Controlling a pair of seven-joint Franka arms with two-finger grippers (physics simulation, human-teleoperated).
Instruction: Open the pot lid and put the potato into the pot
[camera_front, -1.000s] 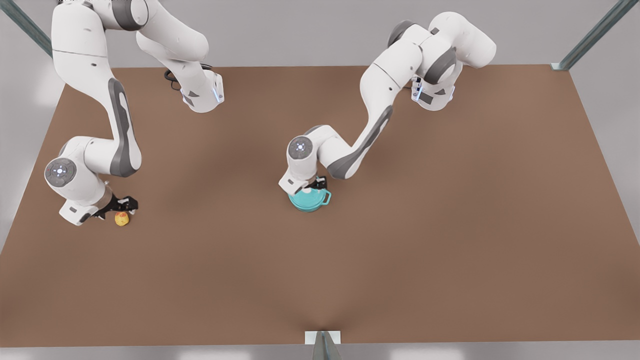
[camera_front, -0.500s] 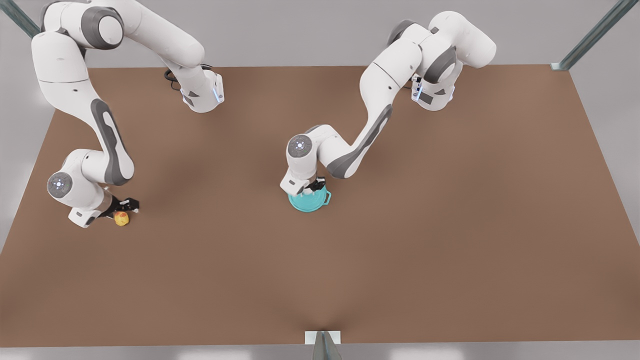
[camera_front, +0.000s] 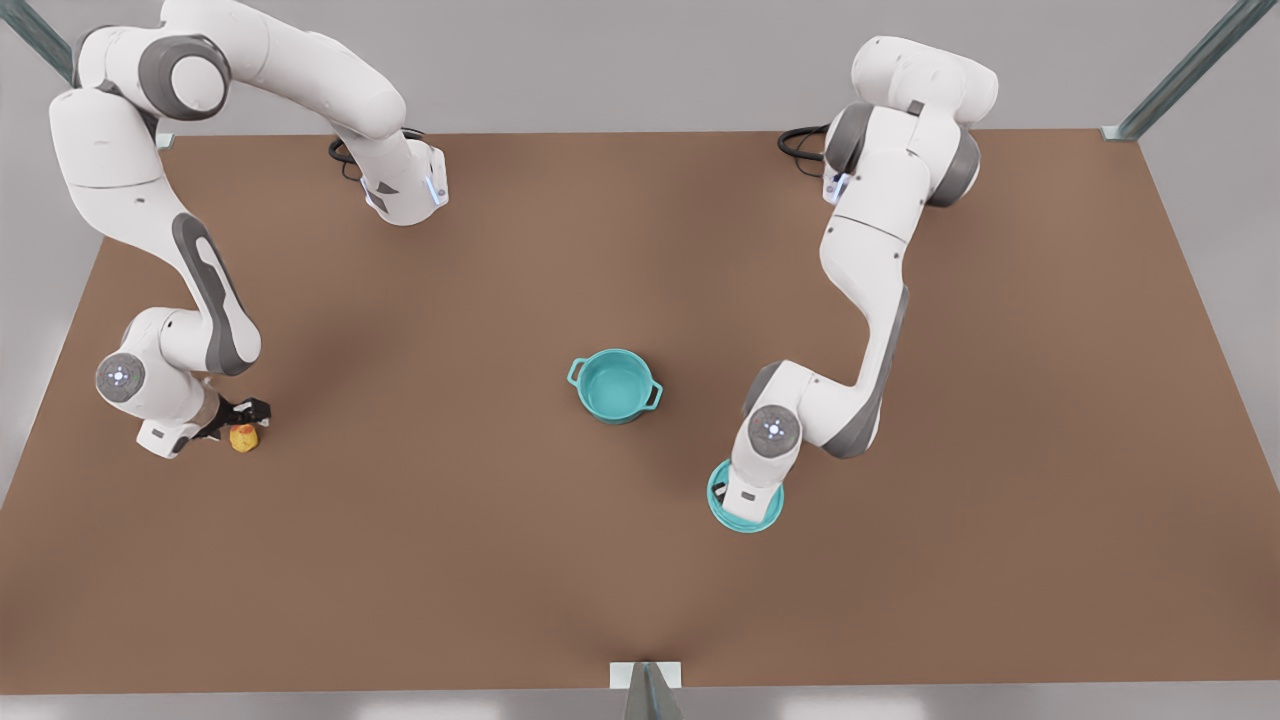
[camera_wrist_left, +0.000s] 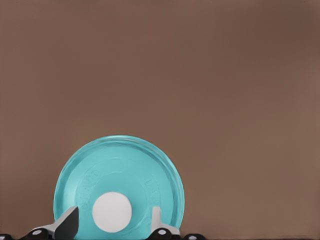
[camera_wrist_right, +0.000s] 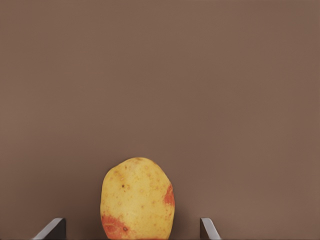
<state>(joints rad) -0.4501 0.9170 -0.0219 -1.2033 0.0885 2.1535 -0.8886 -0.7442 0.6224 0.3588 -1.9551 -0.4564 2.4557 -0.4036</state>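
The teal pot (camera_front: 640, 372) stands uncovered at the table's middle, with nothing inside. The pot lid (camera_front: 745, 522) lies flat on the table, toward the front view's right of the pot and nearer the front edge. My left gripper (camera_front: 742, 503) is directly over it. In the left wrist view the lid (camera_wrist_left: 145, 175) shows its white knob (camera_wrist_left: 112, 212), and my left gripper (camera_wrist_left: 112, 226) is open, a finger on each side of the knob with gaps. The potato (camera_front: 243, 437) rests at the front view's far left. My right gripper (camera_front: 238, 425) is open astride the potato (camera_wrist_right: 137, 197), without touching it.
The brown table (camera_front: 640, 560) stretches bare between the pot and the potato. Both arm bases stand at the table's far edge. A metal bracket (camera_front: 646, 676) sits at the middle of the front edge.
The left arm swung from over the pot to the front view's right, taking the lid with it. The pot now stands uncovered. The right arm shifted slightly by the potato.
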